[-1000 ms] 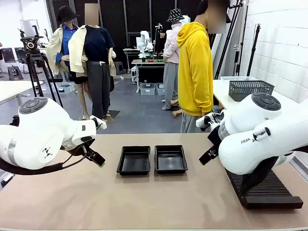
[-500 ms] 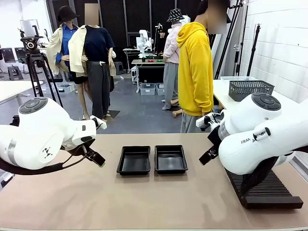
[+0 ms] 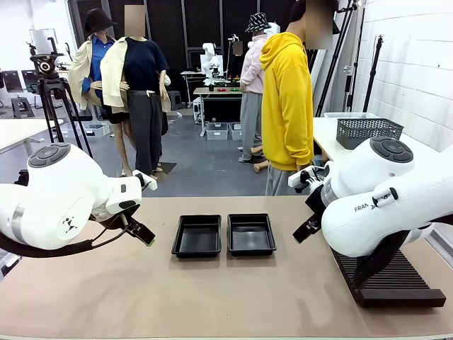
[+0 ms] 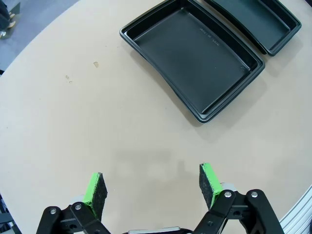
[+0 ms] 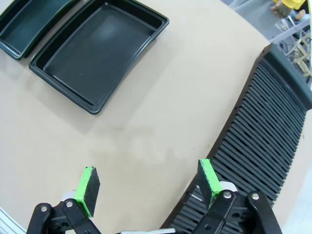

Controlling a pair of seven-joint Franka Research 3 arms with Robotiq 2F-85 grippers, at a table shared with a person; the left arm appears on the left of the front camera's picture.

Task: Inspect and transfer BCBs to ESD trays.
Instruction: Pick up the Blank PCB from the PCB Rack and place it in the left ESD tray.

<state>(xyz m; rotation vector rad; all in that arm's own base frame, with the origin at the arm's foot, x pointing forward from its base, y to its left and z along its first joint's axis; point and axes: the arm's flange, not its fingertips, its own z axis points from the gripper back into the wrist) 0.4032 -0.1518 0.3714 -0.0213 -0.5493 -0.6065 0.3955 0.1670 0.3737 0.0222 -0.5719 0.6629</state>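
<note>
Evidently nothing shifts: left gripper (image 4: 151, 178) and right gripper (image 5: 146, 179) stay open, ESD trays (image 3: 196, 218) empty; transfer not begun.

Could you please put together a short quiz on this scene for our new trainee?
1. True or false: a green board lies in one of the two ESD trays.
2. Which is nearer the ribbed black rack: (a) the left hand, or (b) the right hand?
3. Fill in: both hands' jaws stand ___.
Key: 1 false; 2 b; 3 open.
</note>
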